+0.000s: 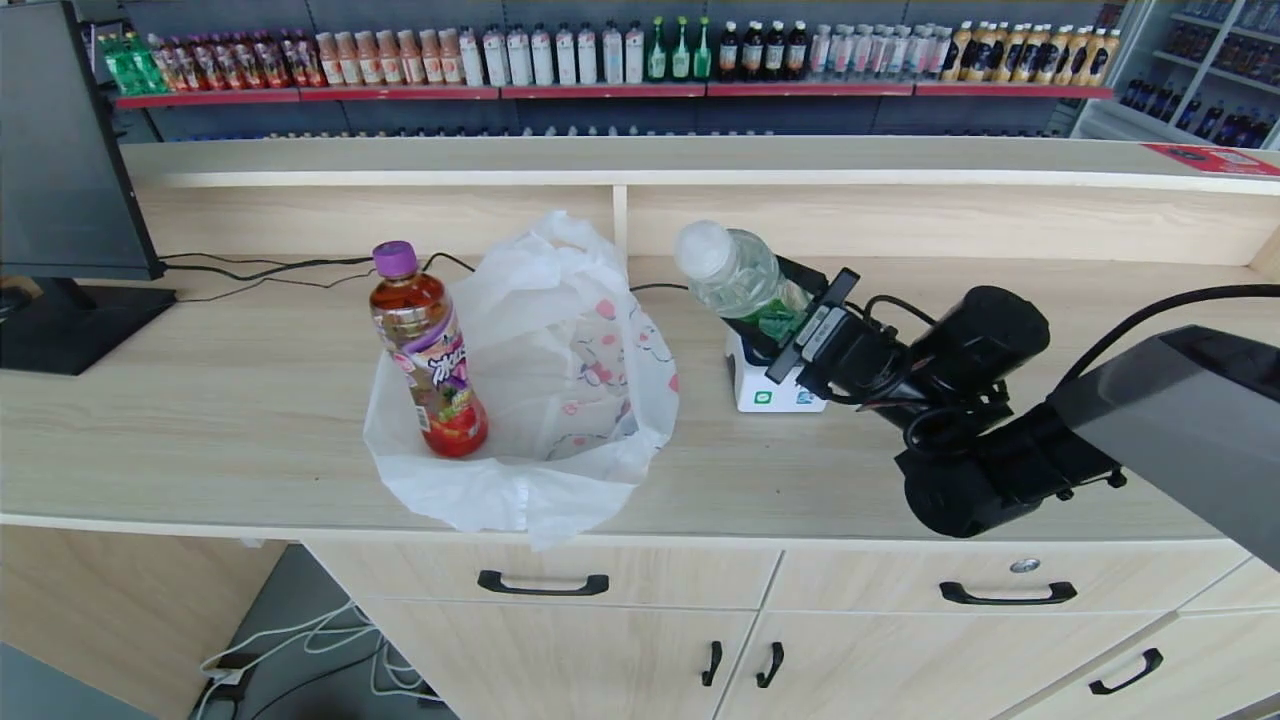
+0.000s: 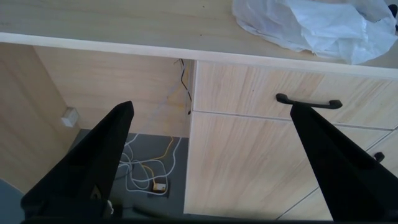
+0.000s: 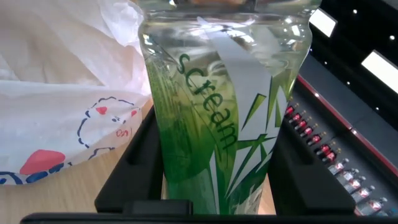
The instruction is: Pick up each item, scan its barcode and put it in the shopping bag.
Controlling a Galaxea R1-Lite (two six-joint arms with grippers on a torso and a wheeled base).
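- Over the small white barcode scanner on the pale wooden worktop, your right gripper is clamped around the clear plastic bottle with the green label. The bottle is tilted, cap end up and away from the arm.
- From the right wrist view, the grip sits on the glossy label. The label could slide or the bottle could twist, turning the barcode off the reader so the scan is missed.
- Coming lower risks knocking the light scanner along the worktop, as the bottle hangs just above it.
- Beside the scanner, the white plastic shopping bag with pink prints is limp. Its tall back fold could snag the bottle or collapse over the opening.
- A red tea bottle with a purple cap stands upright in the bag's left side. A careless drop could topple it.
- Your left gripper hangs spread wide and empty just off the worktop's front edge, higher than the worktop. Lift it straight up and it will stay clear of the edge.
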